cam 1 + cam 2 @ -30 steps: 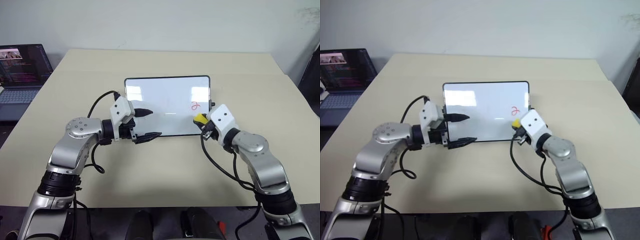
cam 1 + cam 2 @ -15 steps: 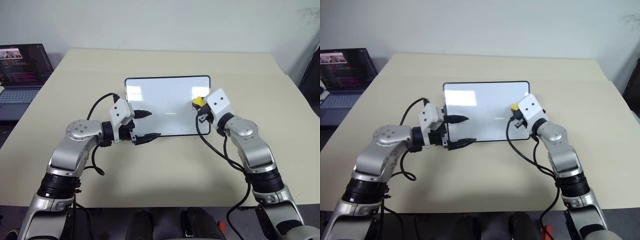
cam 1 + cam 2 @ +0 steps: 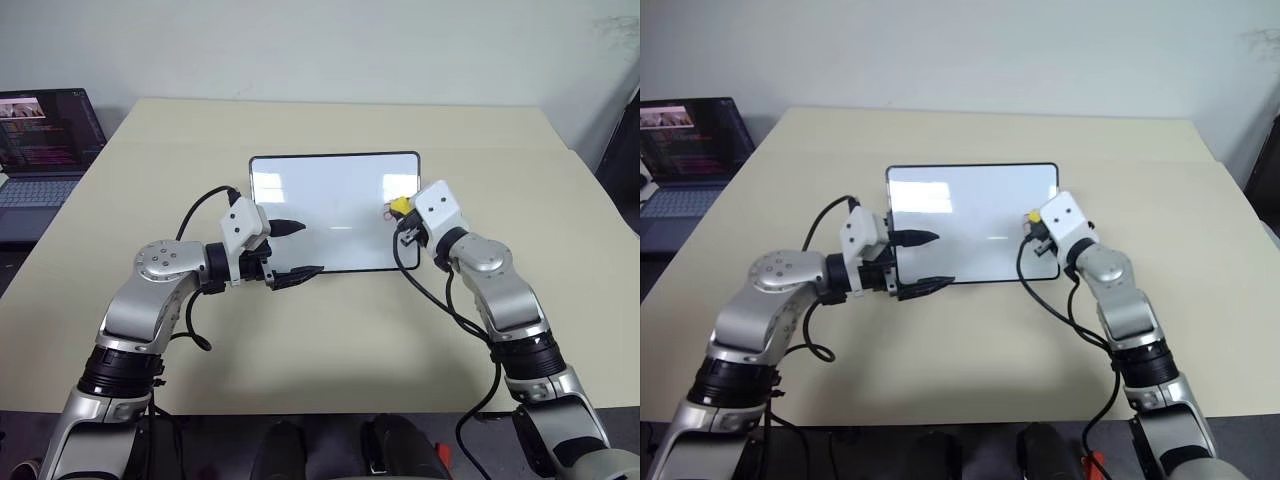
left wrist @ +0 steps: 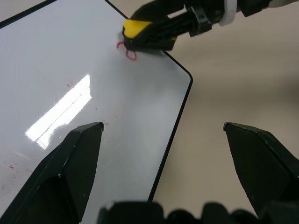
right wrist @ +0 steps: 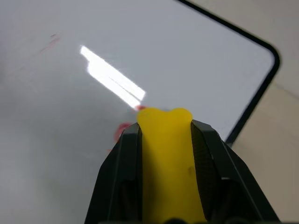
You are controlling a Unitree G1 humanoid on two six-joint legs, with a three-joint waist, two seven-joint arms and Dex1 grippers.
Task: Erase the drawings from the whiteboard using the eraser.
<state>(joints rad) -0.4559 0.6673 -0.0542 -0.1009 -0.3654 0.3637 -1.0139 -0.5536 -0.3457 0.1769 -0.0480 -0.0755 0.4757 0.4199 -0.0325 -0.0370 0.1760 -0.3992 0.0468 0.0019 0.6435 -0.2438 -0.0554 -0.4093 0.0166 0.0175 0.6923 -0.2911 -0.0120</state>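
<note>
**Eraser over the last red mark, right side of the board**

Since a second ago the right gripper (image 3: pixel 401 210) has travelled up the board from its near edge to the spot where the red scribble sat; left arm unchanged.

Right gripper is clenched on the eraser (image 5: pixel 167 154), which sits on the whiteboard (image 3: pixel 320 205) toward its right edge. The drawing (image 4: pixel 130 51) is a red remnant poking out just beside the eraser. Left gripper (image 3: pixel 290 250) hangs open over the board's near left corner, grasping nothing; not clear whether it touches the frame.

Judgement on the stroke: keep the dark face flat on the board and sweep short passes across the remnant, without running off the right frame. The board may slide if not braced.

Hard to make out: how much red lies under the eraser; faint reddish specks elsewhere may be residue or glare.
</note>
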